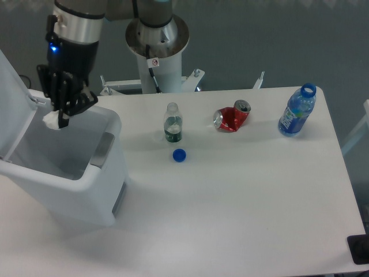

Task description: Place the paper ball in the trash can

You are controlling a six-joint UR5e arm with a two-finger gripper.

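Observation:
My gripper (57,118) hangs over the open mouth of the trash can (86,190), a large white bin at the left with its lid (11,104) tipped up. The fingers are shut on the paper ball (52,120), a small white crumpled wad held at the fingertips above the bin's inside, near its back rim.
On the white table stand a small clear bottle with green label (172,124), a blue bottle cap (179,154), a crushed red can (232,117) and a blue water bottle (297,111) at the right. The arm's base (157,52) stands behind the table.

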